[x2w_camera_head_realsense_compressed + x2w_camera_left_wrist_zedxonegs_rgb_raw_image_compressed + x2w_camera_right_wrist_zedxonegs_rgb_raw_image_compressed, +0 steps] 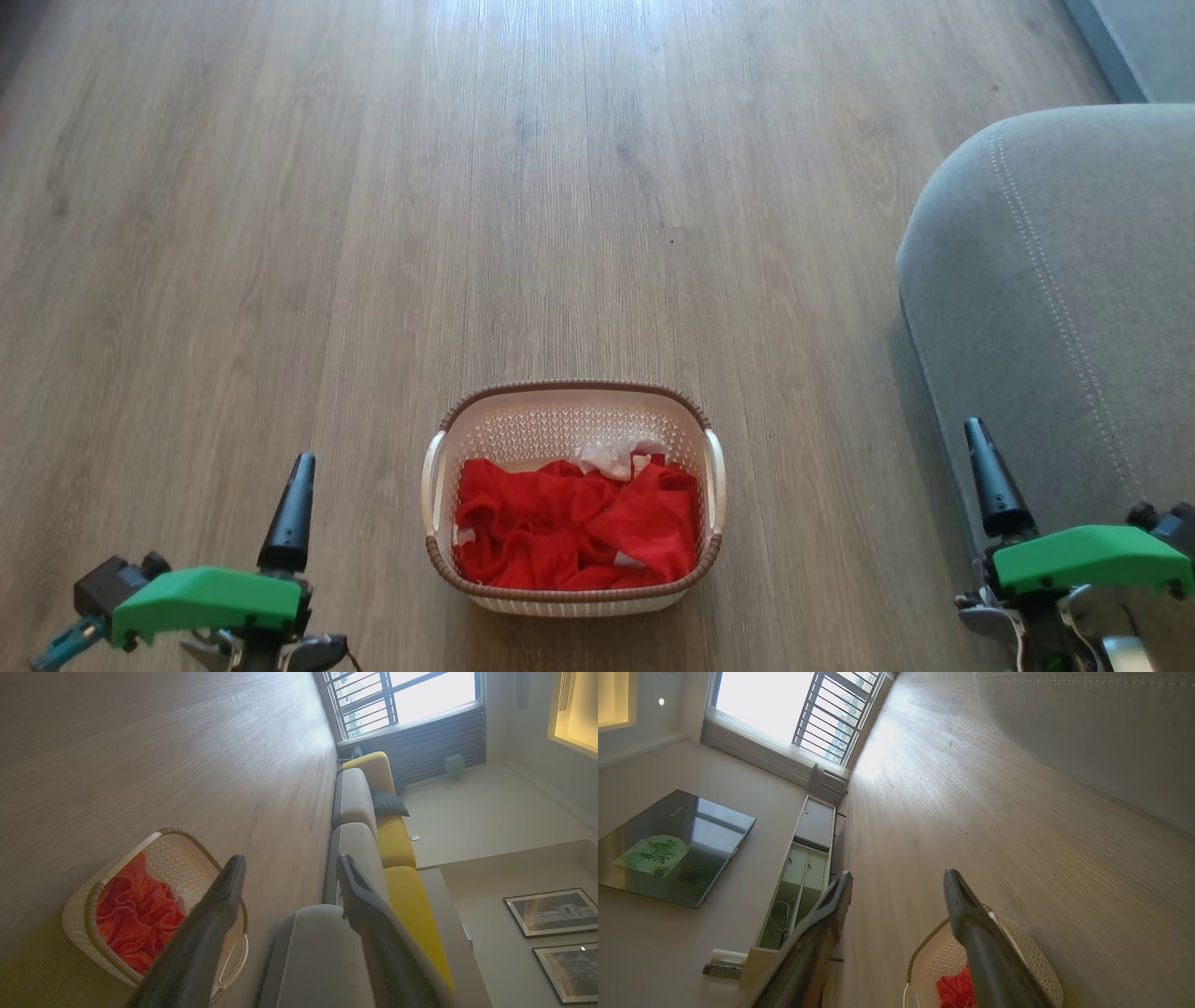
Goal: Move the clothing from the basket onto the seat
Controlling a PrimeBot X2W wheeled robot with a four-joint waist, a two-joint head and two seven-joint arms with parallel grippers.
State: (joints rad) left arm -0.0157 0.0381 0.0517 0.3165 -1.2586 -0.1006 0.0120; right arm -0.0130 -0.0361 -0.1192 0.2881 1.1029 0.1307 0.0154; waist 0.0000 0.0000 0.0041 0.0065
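Filling the perforated cream plastic basket (560,425) on the wood-grain floor (373,233), crumpled red clothing (579,532) lies between the left gripper (289,861) and right gripper (897,875) (both spread wide, holding nothing), apart from the grey stitched seat (1055,280).

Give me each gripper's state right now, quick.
Left gripper: open, holding nothing.
Right gripper: open, holding nothing.

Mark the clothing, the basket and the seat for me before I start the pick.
the clothing (569,537), head view, middle of the red heap.
the basket (560,425), head view, bare far inner wall.
the seat (1120,280), head view, grey upholstered top surface.
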